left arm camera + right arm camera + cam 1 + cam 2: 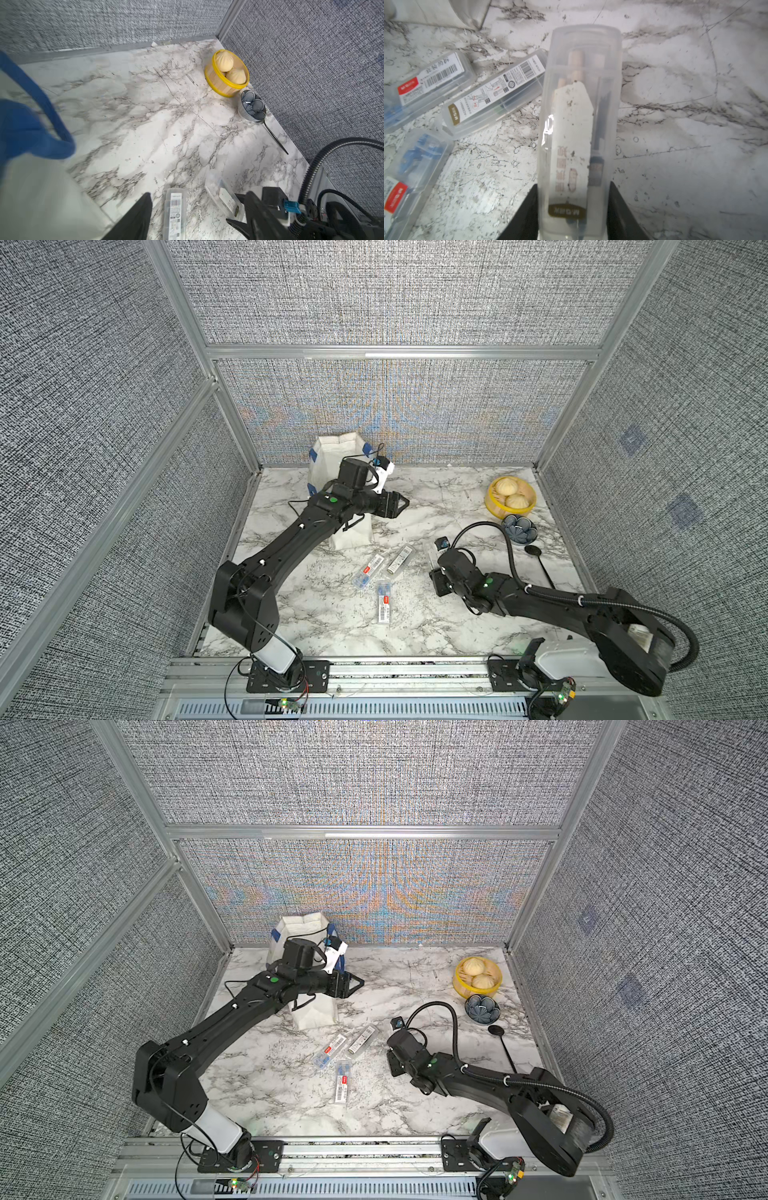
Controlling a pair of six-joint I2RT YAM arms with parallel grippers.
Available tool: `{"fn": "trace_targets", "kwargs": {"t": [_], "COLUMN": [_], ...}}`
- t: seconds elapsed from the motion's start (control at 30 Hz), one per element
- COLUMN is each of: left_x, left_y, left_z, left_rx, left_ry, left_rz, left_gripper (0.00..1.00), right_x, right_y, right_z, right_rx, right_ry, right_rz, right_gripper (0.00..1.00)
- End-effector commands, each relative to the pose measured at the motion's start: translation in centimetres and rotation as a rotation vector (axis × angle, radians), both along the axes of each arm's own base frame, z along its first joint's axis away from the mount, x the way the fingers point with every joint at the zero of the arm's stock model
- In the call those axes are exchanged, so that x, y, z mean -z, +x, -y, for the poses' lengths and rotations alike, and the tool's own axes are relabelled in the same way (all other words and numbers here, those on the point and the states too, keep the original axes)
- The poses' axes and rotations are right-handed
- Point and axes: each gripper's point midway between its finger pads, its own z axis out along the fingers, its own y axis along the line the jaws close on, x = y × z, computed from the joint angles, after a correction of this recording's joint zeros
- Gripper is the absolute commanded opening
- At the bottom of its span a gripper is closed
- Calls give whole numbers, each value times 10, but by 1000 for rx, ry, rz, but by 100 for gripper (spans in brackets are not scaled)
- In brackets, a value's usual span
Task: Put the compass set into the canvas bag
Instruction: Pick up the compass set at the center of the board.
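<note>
— Where's the compass set [579, 124]?

— Right of the middle of the marble table [436, 497], in the right pincer [573, 186]. The jaws are closed onto the long sides of its clear case, right at one end. I can't tell whether it has left the table.

— Would it be hard to carry like that?

— I'd say it's light and stiff, a hard plastic box. But it's smooth, so it could slip or swivel, and most of its length sticks out past the grip. The bits inside look loose, and a hard squeeze might pop the lid. Holding it nearer the middle, across the narrow width, would be steadier.

— And the others?

— The other clear cases [368, 570] lie flat just to its left, untouched.

— The canvas bag [332, 460]?

— It's upright at the far left, well apart from the set. The fabric is soft, so the mouth may sag. The left pincer [403, 502] hangs at its right side near a blue handle [41, 135], jaws wide open and holding nothing.
</note>
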Motion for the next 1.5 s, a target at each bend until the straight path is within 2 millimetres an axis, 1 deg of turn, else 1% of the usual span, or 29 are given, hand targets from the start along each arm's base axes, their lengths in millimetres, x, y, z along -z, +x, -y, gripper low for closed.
{"fn": "trace_targets", "kwargs": {"t": [0.0,0.13,0.27,0.37,0.5,0.7,0.87,1.03,1.27,1.3,1.33,1.47], "left_x": [2,24,49,60,68,76,76,76,71,70,68,62], "left_y": [5,-2,-15,-28,-37,-40,-43,-45,-46,-46,-46,-44], "left_z": [18,44,61,73,83,86,89,87,87,88,88,88], "left_rx": [-15,36,76,115,150,150,155,154,156,158,160,157], "left_ry": [-43,-48,-54,-54,-60,-84,-102,-99,-106,-107,-109,-116], "left_rz": [-3,-65,-140,-172,-207,-253,-270,-274,-264,-261,-256,-235], "left_gripper": [72,72,72,72,72,65,50,36,25,24,23,21], "right_x": [-25,-35,-41,-47,-52,-56,-58,-58,-57,-56,-54,-49], "right_y": [13,13,15,18,20,21,22,22,22,22,21,18], "right_z": [-2,1,1,-3,-8,-11,-10,-10,-11,-11,-10,-9], "right_rx": [-3,4,4,2,-10,-16,-9,-6,-6,-5,-5,-10], "right_ry": [32,44,56,74,87,95,100,104,104,102,99,97], "right_rz": [123,162,186,201,208,216,219,215,209,208,204,190], "right_gripper": [26,26,26,26,26,26,26,26,27,31,36,68]}}
